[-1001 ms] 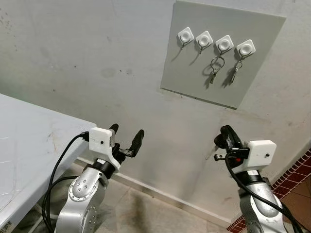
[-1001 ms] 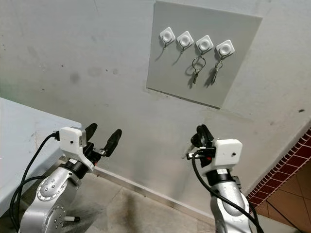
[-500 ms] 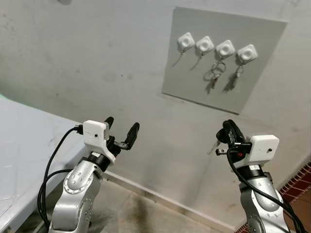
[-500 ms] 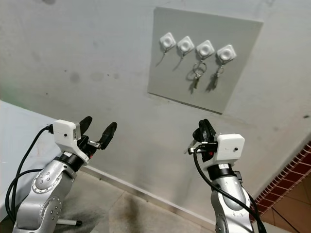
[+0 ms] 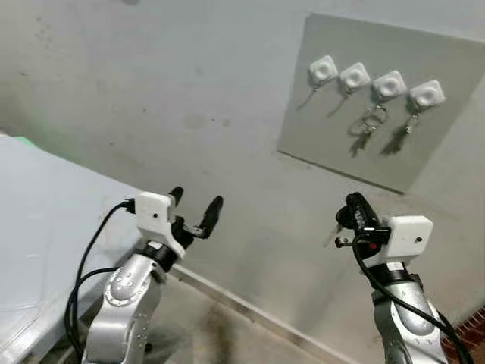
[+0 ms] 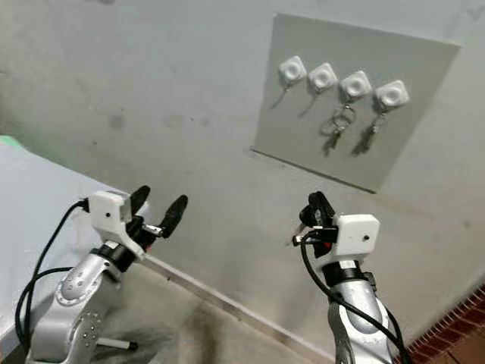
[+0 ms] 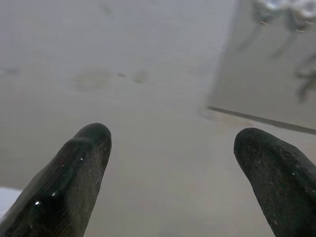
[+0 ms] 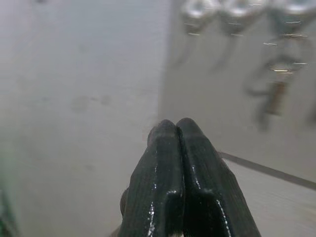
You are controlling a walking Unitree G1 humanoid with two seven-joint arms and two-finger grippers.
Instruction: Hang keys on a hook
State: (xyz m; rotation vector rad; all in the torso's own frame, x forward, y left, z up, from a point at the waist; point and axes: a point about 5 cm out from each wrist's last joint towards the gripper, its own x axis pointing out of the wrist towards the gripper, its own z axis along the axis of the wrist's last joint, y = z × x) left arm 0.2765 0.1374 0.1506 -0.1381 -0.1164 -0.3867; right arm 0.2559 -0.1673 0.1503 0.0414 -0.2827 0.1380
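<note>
A grey board [image 5: 326, 129] on the wall carries a row of white hooks. The two left hooks [image 5: 323, 70] hang bare. Key rings [image 5: 367, 125] dangle from the two right hooks. My right gripper [image 5: 353, 211] is raised below the board and well short of it. It is shut on a key, and a small silver piece [image 5: 333, 231] pokes out beside its fingers. In the right wrist view the fingertips [image 8: 177, 148] press together, with the blurred hooks above them. My left gripper [image 5: 197, 199] is open and holds nothing, pointing at the bare wall to the board's left.
A pale table [image 5: 45, 212] stands to my left, against the wall. A skirting strip [image 6: 227, 307] runs along the wall's foot above a grey floor. Red tiles [image 6: 447, 341] show at the lower right.
The whole picture has shifted, so the camera moved: the board now sits further right. Both arms keep much the same pose, left open and right shut.
</note>
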